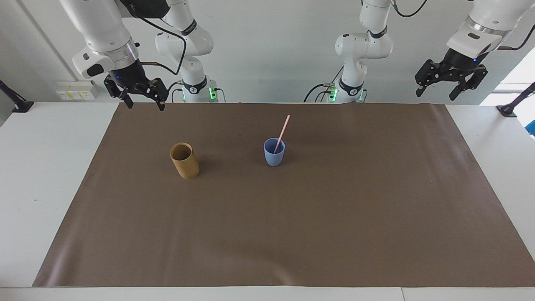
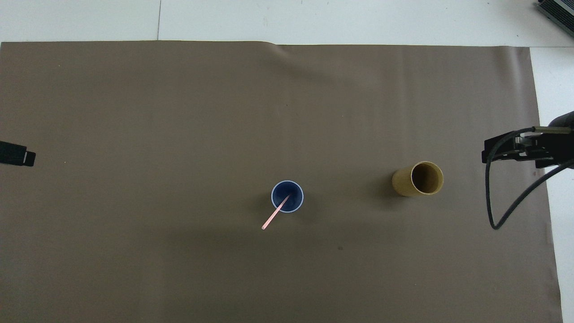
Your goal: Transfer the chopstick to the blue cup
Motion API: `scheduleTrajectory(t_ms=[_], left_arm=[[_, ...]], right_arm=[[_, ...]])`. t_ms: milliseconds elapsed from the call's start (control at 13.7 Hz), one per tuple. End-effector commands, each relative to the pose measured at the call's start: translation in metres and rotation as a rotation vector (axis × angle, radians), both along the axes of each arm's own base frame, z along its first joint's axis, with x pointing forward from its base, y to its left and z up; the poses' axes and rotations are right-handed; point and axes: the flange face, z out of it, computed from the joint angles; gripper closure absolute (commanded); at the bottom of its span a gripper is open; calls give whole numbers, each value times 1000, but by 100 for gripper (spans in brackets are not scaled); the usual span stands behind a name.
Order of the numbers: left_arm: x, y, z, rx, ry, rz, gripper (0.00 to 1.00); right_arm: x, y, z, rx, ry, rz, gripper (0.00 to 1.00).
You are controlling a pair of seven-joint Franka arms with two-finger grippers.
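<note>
Going across the facing view from its left edge: the right gripper (image 1: 143, 102) hangs in the air over the brown paper-like mat (image 1: 292, 234) at the right arm's end of the bench (image 1: 46, 167), about midway between the mat's front and back edges. Its jaws stand wide apart and hold nothing.

Next comes the tall tan cylindrical wooden cup (image 1: 184, 160), upright on the mat, its mouth open and nothing seen inside it.

Beside it, toward the left arm's end and about as near to the robots, stands the small light blue tapered matte cup (image 1: 274, 152), also upright and well apart from the tan cup. The thin, straight, pale pink chopstick (image 1: 282, 133) rests inside the blue cup: its lower end is down in the cup, it leans against the rim, and its upper end sticks out tilted toward the robots and slightly toward the left arm's end.

Last, the left gripper (image 1: 437, 90) waits raised above the mat at the left arm's end, about midway between its front and back edges. Its jaws are spread wide with nothing between them.
</note>
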Motion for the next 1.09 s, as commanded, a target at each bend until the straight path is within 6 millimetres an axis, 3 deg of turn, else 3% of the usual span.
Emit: scheduleTrajectory(t_ms=[0,1019], left_arm=[[3,3,4,17,-11,6,0],[-2,5,0,17,10,10,0]], right_arm=[[-13,-4,9,-30,8,-24,0],[-12,-8,9,-12,3,-30,0]])
